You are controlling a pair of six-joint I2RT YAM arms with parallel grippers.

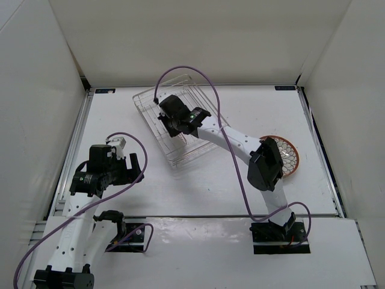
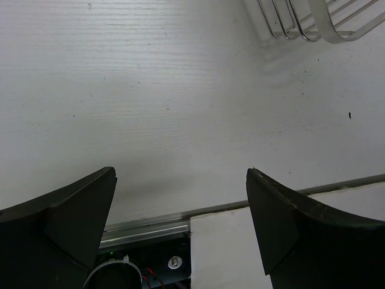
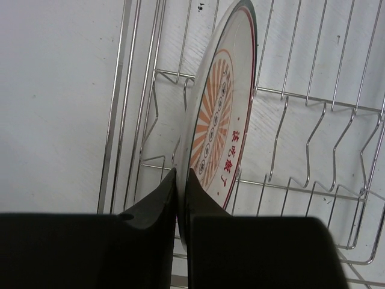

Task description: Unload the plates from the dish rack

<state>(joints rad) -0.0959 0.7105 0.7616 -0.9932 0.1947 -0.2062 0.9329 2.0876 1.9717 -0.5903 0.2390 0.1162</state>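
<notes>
My right jaws are pinched shut on the rim of a plate (image 3: 219, 120) that stands upright between the divider wires of the dish rack (image 3: 301, 96). As far as I can judge, it is gripped but not yet lifted out. One patterned plate (image 1: 284, 155) already lies on the desk (image 1: 264, 108), well to the right of those jaws. I can't see a third. My left jaws stand wide over the desk, with the rack's corner ahead of them.

White panel walls (image 1: 198, 36) enclose a white table (image 1: 180, 192) under soft, even light.
</notes>
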